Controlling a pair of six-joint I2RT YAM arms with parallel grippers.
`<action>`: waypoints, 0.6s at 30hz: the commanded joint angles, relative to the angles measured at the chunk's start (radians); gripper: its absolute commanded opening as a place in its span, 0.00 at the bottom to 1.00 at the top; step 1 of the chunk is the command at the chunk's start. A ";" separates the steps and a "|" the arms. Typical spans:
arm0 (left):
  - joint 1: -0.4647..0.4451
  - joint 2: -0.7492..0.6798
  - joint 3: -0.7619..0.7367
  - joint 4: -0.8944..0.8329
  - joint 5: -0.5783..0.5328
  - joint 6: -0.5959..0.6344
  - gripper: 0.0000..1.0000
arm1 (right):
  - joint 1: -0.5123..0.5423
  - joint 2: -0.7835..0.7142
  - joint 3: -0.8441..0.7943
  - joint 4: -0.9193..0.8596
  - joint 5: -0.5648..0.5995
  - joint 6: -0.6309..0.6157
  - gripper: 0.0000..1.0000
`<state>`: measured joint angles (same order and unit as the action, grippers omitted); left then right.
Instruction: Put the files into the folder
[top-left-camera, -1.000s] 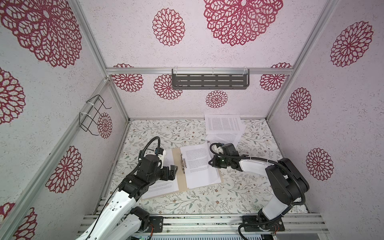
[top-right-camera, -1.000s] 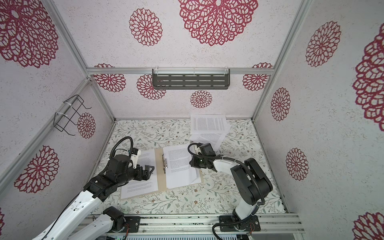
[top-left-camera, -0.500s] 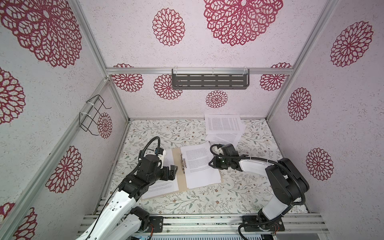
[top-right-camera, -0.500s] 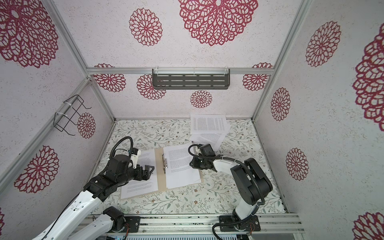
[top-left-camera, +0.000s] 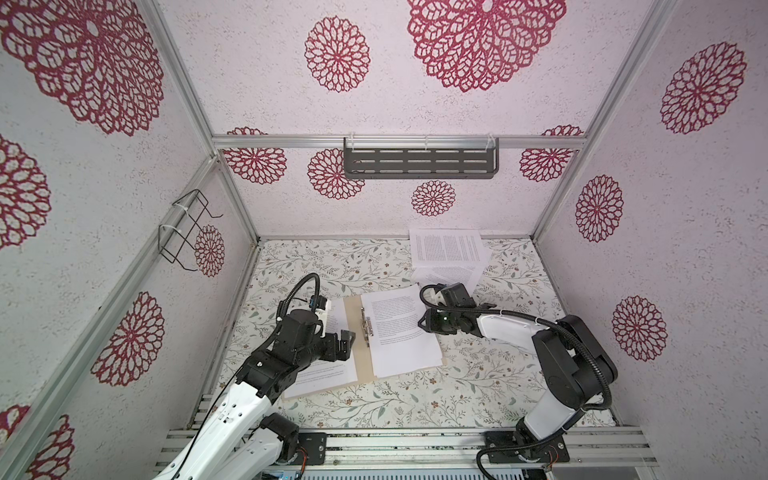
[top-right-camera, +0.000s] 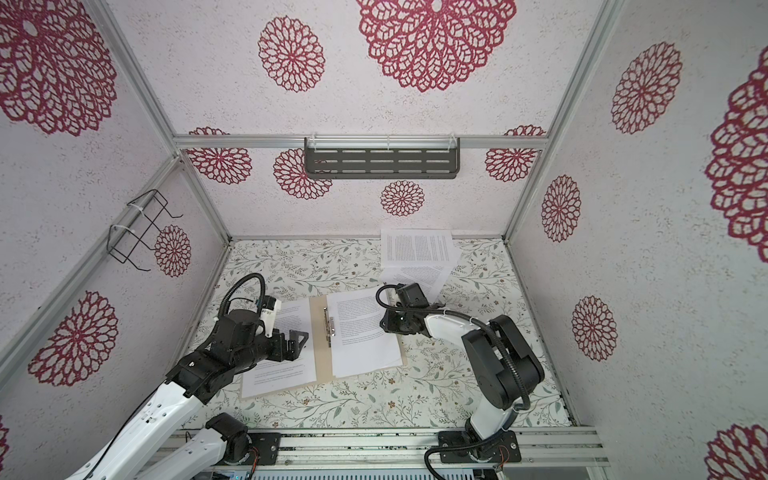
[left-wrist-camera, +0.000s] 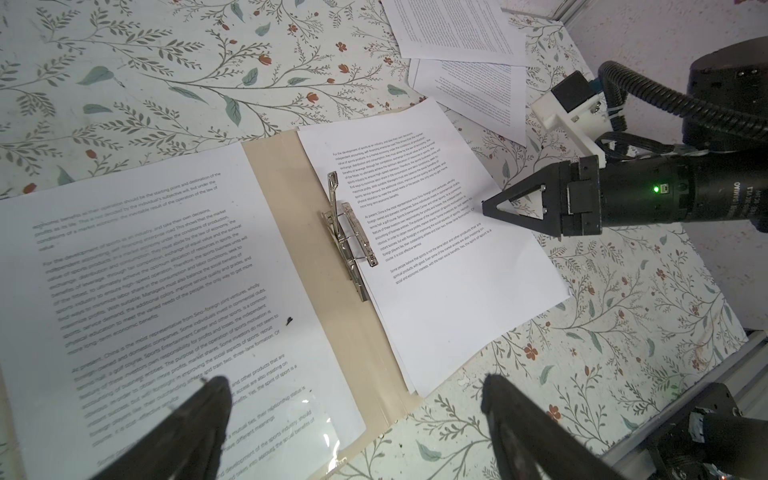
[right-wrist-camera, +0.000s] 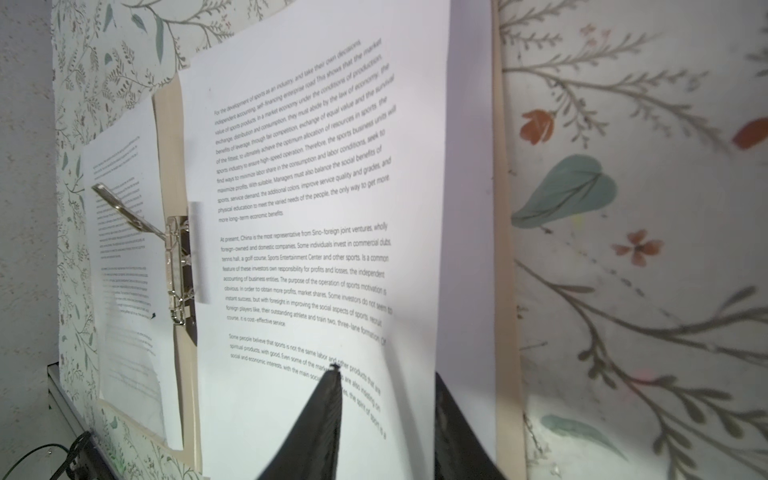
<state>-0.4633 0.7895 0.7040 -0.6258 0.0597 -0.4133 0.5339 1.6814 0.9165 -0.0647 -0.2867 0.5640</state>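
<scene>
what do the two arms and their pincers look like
The left arm and right arm have white shell links between black joints, with black ribbed cable hoses at the wrists. The left pincer and right pincer have black triangular fingers. Near the right pincer sit a green light and DAMIAO lettering.

1. Both top views are bright and even. Light seems to fall from above. The black and white robot arms (top-left-camera: 507, 328) throw only soft grey shadows on the flowery desk (top-left-camera: 415, 399).
2. In both top views the silver metal frame bars (top-right-camera: 571, 95) lean outward near the edges, as through a wide lens.
3. The left wrist view is sharp in the middle. The small black print on the white paper sheet (left-wrist-camera: 436, 249) is clear. The silver metal clip (left-wrist-camera: 345, 232) shines. The black fingers (left-wrist-camera: 199, 424) of the left end effector (left-wrist-camera: 353, 382) look fuzzy.
4. The right wrist view is dimmer and greyer. The black fingers (right-wrist-camera: 328, 415) of the right end effector (right-wrist-camera: 386, 372) are blurry, and a grey shade lies on the paper near them. The flowers on the desk beside it look smeared.
</scene>
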 joint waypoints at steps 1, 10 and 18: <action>0.005 -0.012 -0.006 0.008 0.002 0.021 0.97 | 0.005 0.013 0.031 -0.029 0.027 -0.030 0.35; 0.005 -0.009 -0.006 0.007 -0.002 0.021 0.97 | 0.008 0.034 0.040 -0.005 0.010 -0.030 0.33; 0.005 -0.004 -0.006 0.006 -0.002 0.022 0.97 | 0.014 0.042 0.046 0.014 -0.002 -0.038 0.32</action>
<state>-0.4633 0.7898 0.7040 -0.6258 0.0593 -0.4133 0.5400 1.7203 0.9314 -0.0643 -0.2844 0.5488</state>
